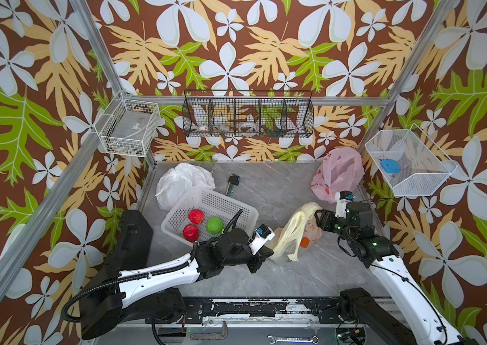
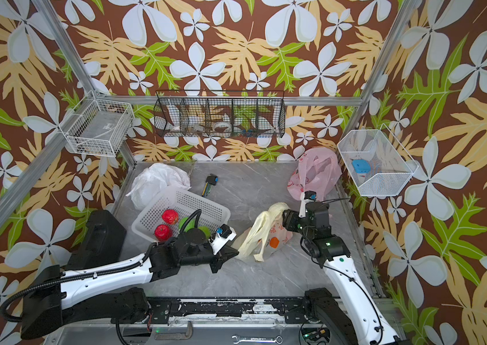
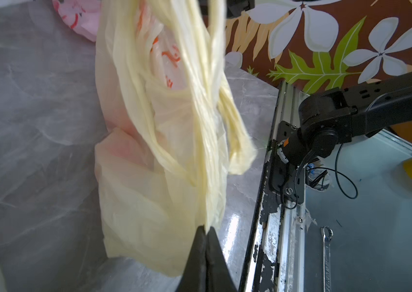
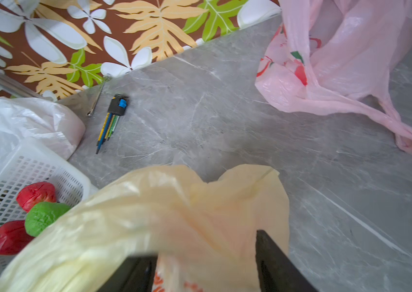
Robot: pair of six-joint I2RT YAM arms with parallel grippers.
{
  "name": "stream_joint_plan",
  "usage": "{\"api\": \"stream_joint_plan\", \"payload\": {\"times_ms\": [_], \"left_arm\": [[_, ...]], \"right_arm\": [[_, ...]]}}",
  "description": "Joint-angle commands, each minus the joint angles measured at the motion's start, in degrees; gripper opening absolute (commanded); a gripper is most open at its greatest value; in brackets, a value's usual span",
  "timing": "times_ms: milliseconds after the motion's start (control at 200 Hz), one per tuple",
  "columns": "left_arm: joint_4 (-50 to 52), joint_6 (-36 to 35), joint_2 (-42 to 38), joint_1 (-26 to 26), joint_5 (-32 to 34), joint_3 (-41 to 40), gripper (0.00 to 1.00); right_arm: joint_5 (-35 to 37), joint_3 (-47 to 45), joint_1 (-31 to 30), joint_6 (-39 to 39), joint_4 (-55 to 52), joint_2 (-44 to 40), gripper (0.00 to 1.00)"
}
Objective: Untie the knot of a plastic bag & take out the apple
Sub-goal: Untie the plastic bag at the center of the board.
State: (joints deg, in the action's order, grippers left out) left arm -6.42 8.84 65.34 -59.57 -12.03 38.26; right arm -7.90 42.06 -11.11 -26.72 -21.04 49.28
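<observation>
Left gripper (image 3: 206, 228): we are seeing its jaws pressed together, pinching a gathered edge of the yellow bag (image 3: 149, 151). In both top views it is sitting at the near-left corner of that bag (image 1: 293, 233), well above the grey table (image 1: 281, 277).

Right gripper (image 4: 203, 247): jaws are standing apart, with loose film of the bag (image 4: 174, 215) draping between them and not being squeezed. In a top view it (image 1: 317, 216) is hanging at the bag's raised far end.

The bag is lying mid-table between the two arms, its twisted handles stretching from one gripper to the other. We are not making out a knot, nor an apple inside; only orange print is showing through.

The white basket (image 1: 236, 206) is sitting left of the bag, holding two red apples (image 1: 196, 216) and a green apple (image 1: 214, 224). The pink bag (image 1: 339, 173) is slumping in the far right corner, well apart.
</observation>
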Motion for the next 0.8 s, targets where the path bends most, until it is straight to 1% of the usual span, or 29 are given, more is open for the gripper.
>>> {"api": "stream_joint_plan", "payload": {"times_ms": [0, 50, 110, 160, 270, 370, 385, 445, 475, 535, 576, 666, 796], "left_arm": [[-2.0, -0.9, -0.4, 0.0, 0.8, 0.8, 0.0], [-2.0, -1.0, 0.0, 0.0, 0.1, 1.0, 0.0], [-2.1, -0.7, 0.8, -0.1, -0.5, 1.2, 0.0], [-1.7, -0.2, 1.5, 0.0, -1.1, 1.0, 0.0], [-0.2, 1.7, 1.5, 0.0, -2.0, 0.1, 0.0], [1.3, 2.2, -1.3, 0.0, 0.0, -2.0, 0.0], [1.5, 2.2, -1.9, 0.0, 0.6, -2.3, 0.02], [2.3, 2.1, -4.7, -0.1, 3.2, -3.4, 0.22], [2.5, 2.0, -6.2, 0.0, 4.5, -3.8, 0.3], [2.5, 2.3, -9.0, 0.0, 7.3, -4.0, 0.42], [2.6, 2.4, -10.3, 0.0, 9.7, -3.7, 0.45], [2.7, 3.1, -11.3, 0.0, 14.7, -1.7, 0.48], [4.2, 6.7, -7.6, 0.4, 22.7, 3.7, 0.49]], "right_arm": [[0.6, 0.3, -3.6, 0.2, 0.1, 0.4, 0.67], [0.0, 0.0, -4.5, -0.2, 1.5, 1.4, 0.68], [-1.7, 0.2, -4.5, -0.6, 3.2, 3.5, 0.69], [-1.7, 1.1, -4.5, -0.6, 3.9, 5.5, 0.7], [2.2, 5.3, -4.5, -0.2, 3.2, 7.9, 0.71], [4.2, 8.3, -4.4, 0.1, 3.1, 7.2, 0.74], [4.2, 8.5, -4.4, 0.0, 3.2, 6.9, 0.74], [3.8, 9.1, -4.4, -0.2, 3.5, 5.9, 0.75], [3.2, 9.3, -4.4, -0.3, 3.5, 5.5, 0.75], [1.6, 9.1, -4.4, -0.8, 2.9, 4.9, 0.75], [0.6, 8.7, -4.4, -1.1, 2.3, 4.5, 0.75], [-0.6, 6.7, -4.4, -2.5, 1.4, 2.9, 0.75], [-0.2, 2.3, -4.4, -4.4, 1.1, -1.2, 0.75]]}}
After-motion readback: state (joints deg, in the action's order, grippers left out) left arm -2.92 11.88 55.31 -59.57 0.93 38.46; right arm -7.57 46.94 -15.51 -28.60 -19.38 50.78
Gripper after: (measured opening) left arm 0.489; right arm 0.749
